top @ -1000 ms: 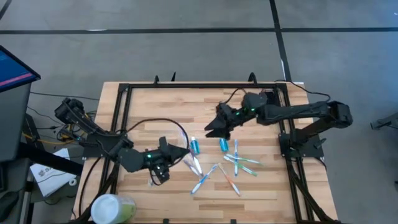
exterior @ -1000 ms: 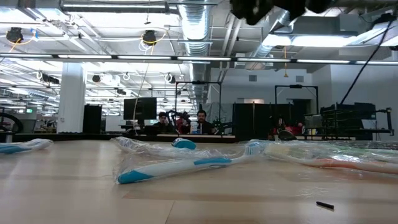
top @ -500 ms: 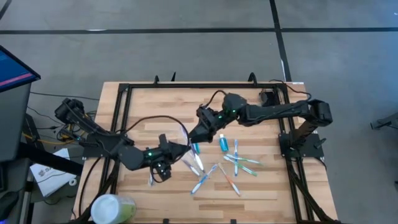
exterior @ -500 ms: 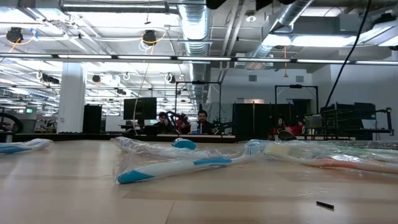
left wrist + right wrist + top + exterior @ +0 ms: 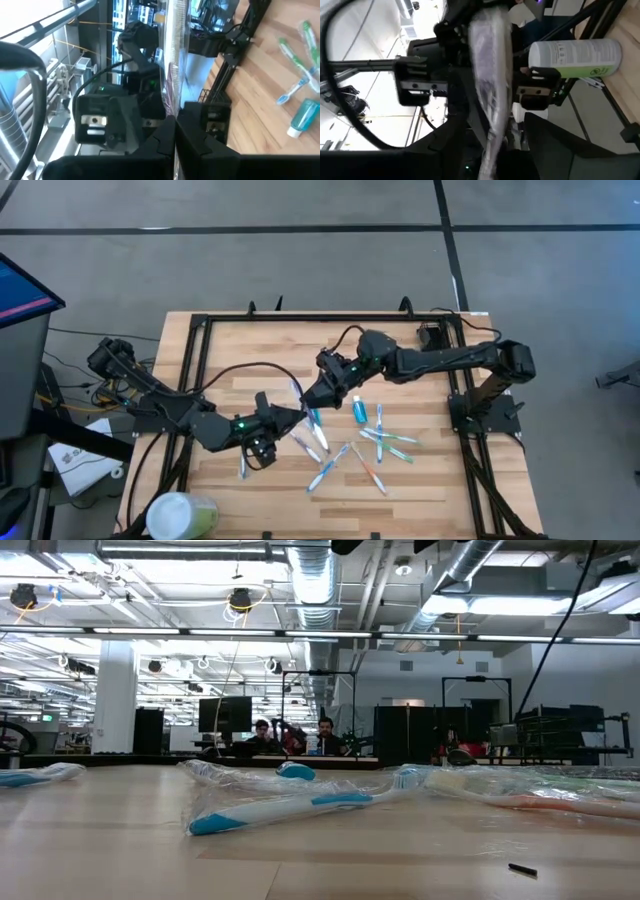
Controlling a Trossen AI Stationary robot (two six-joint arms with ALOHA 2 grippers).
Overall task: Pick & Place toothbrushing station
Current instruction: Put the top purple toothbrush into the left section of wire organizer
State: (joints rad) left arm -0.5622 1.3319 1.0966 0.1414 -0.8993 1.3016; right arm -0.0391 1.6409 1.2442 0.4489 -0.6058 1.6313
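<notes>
Two dark, matte-black arms here, the left arm (image 5: 200,425) and the right arm (image 5: 440,362), both built of chunky jointed segments. Small green lights glow on each near the wrist. Thin black cables loop loosely along the links. Black angular fingers (image 5: 200,140), with bright metal screw plates behind them.

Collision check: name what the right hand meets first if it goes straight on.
The wrapped toothbrush between the right hand's fingers, gripped by the shut left hand just beyond; depth unclear.
</notes>
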